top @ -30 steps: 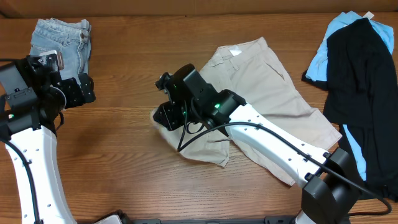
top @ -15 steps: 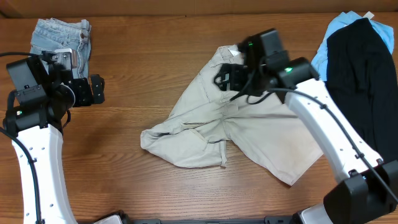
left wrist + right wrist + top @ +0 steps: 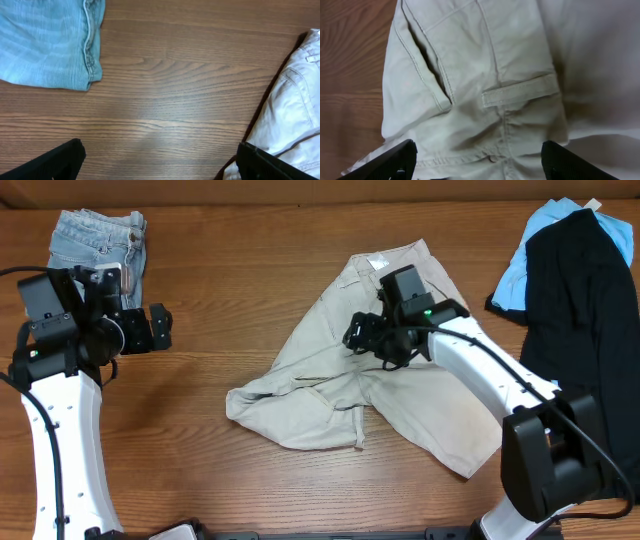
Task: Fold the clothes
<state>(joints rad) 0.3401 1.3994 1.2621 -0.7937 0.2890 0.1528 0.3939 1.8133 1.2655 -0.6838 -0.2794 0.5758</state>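
The pale khaki shorts lie crumpled mid-table, with one part stretched out toward the front left and the waistband toward the back. My right gripper hovers open over their middle. In the right wrist view the shorts fill the frame, showing a belt loop and a pocket opening. The right gripper holds nothing between its fingers. My left gripper stands open over bare wood to the left of the shorts. In the left wrist view this gripper is empty, and the shorts' edge shows at the right.
Folded light-blue denim shorts sit at the back left corner and also appear in the left wrist view as denim. A black garment lies over a sky-blue one at the far right. Bare wood separates the denim from the khaki shorts.
My right gripper left the shorts' left end, swung back over the waistband area, opened wide and let the cloth go. The shorts now lie spread out. The left arm shifted slightly right.
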